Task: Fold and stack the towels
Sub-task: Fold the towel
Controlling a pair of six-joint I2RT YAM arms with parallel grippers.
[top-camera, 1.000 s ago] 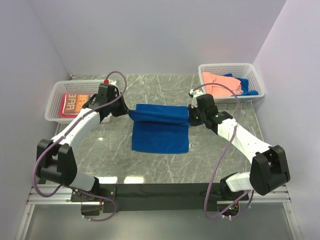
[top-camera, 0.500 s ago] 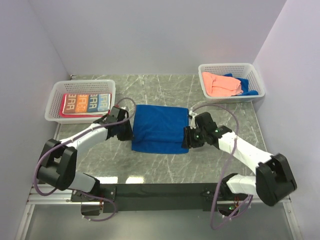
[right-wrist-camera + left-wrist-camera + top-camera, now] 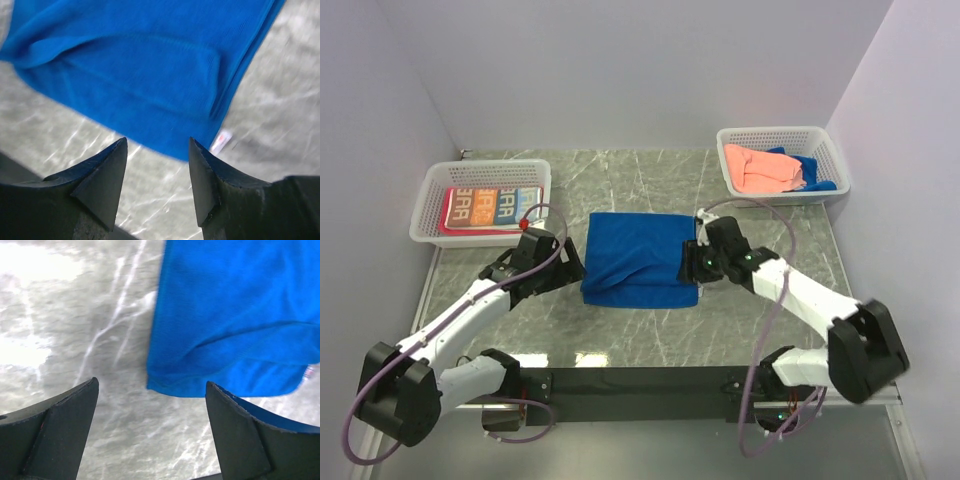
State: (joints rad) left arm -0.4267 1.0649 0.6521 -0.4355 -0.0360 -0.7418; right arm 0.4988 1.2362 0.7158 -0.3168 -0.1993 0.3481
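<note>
Released and drawn back, your left gripper (image 3: 151, 384) gapes wide, your right gripper (image 3: 157, 141) seemingly narrower, both empty beside the folded blue towel (image 3: 640, 258).

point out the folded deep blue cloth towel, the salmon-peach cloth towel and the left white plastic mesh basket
folded deep blue cloth towel (image 3: 640, 255): top external view, middle of upper layer
salmon-peach cloth towel (image 3: 760, 168): top external view, centre of the bunched cloth
left white plastic mesh basket (image 3: 495, 165): top external view, far rim

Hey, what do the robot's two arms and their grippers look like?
The left arm and right arm have white links with bulky black joints, each with a looping purple cable. The gripper fingers are black tapering wedges. Small green lights show near the right wrist.
</note>
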